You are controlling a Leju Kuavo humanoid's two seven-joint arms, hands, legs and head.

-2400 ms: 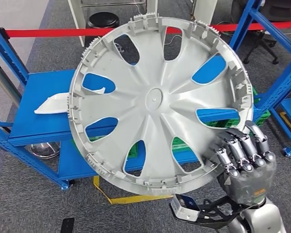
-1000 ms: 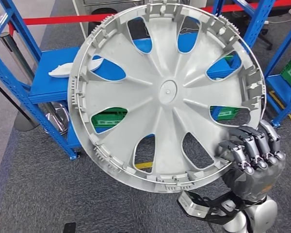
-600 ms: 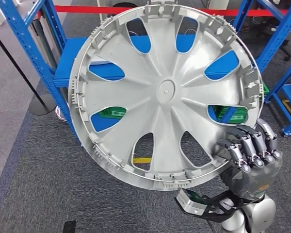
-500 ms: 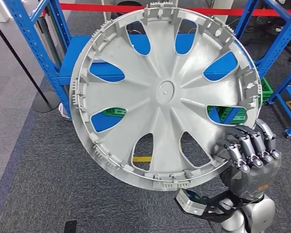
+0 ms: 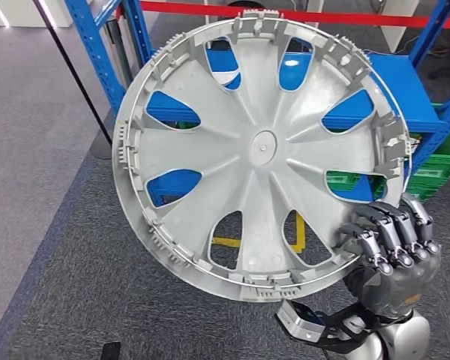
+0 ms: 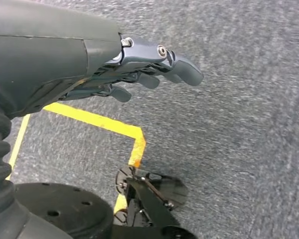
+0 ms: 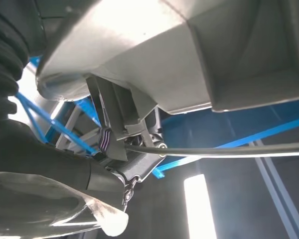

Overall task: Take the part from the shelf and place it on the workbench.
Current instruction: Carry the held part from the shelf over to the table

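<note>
A large silver wheel cover (image 5: 256,150) with several cut-out openings is held up in front of me, its ribbed inner side facing the head camera. My right hand (image 5: 390,251) grips its lower right rim, fingers curled over the edge. In the right wrist view the cover's rim and clips (image 7: 148,64) sit close against that hand (image 7: 65,184). My left hand (image 6: 140,69) hangs low over the grey carpet with its fingers stretched out and nothing in them.
Blue shelving (image 5: 403,90) stands behind the cover, with a green crate (image 5: 432,172) low at the right and a blue upright (image 5: 95,45) at the left. Red barrier tape (image 5: 302,13) runs across the back. Yellow floor tape (image 6: 102,124) marks the carpet.
The whole view has swung: the shelving has shifted to the right behind the cover and more bare carpet shows on the left. The cover stays in my right hand's grip.
</note>
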